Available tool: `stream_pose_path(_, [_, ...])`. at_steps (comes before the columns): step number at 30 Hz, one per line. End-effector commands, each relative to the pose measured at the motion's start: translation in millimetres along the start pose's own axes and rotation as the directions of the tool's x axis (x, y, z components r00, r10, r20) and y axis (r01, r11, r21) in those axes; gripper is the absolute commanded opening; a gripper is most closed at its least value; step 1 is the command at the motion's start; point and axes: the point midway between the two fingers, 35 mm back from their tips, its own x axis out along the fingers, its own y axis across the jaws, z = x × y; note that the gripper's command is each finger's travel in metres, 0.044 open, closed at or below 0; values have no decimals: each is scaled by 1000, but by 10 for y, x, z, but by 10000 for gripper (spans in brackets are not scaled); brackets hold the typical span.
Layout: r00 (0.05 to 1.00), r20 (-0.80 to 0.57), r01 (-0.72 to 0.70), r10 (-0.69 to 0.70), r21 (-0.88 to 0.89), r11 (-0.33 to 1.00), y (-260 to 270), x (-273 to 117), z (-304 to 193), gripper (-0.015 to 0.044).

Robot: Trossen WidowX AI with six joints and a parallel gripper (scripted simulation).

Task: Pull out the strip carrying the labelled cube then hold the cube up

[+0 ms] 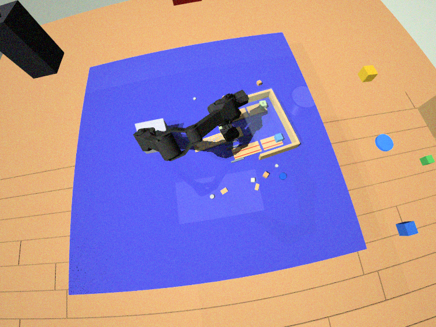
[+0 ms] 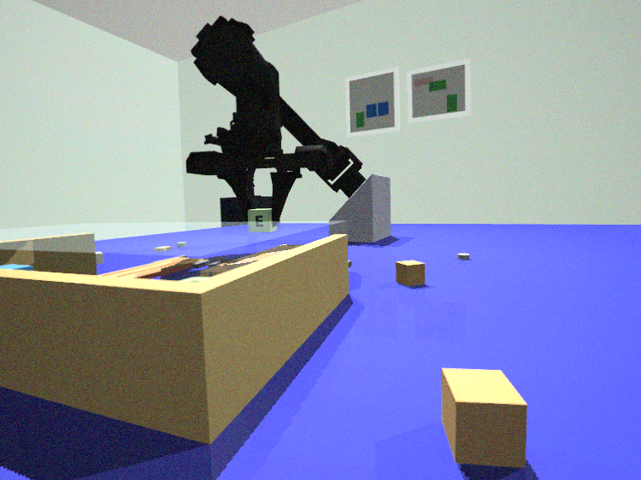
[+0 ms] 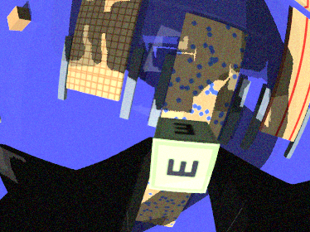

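One labelled cube (image 3: 182,166) marked with the letter E, and three patterned strips: one gridded (image 3: 105,25), one dotted (image 3: 206,64) and one red-lined (image 1: 254,146). On the blue mat (image 1: 145,232), four small tan blocks show clearly from above: one (image 1: 258,82) toward the far edge and three (image 1: 265,174) toward the near edge. On the wooden floor by the right edge sit three coloured cubes, yellow (image 1: 367,73), green (image 1: 426,159) and blue (image 1: 406,228), and one blue disc (image 1: 383,142).

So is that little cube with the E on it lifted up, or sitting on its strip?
Lifted. The gripper is shut on the E cube, which hangs above the dotted strip and the tray wall.
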Motion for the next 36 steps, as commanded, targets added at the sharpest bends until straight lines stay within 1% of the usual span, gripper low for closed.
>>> stream_pose_path(1, [1000, 15, -5, 5, 10, 1000, 49, -50, -107, 0])
stream_pose_path(10, [1000, 14, -6, 5, 8, 1000, 167, -35, -399, 0])
stream_pose_path(13, [1000, 14, -6, 6, 8, 1000, 169, -73, -403, 0])
stream_pose_path(19, [1000, 14, -7, 7, 8, 1000, 170, -385, -408, 0])
stream_pose_path(36, [1000, 14, -7, 7, 8, 1000, 169, -395, -409, 0])
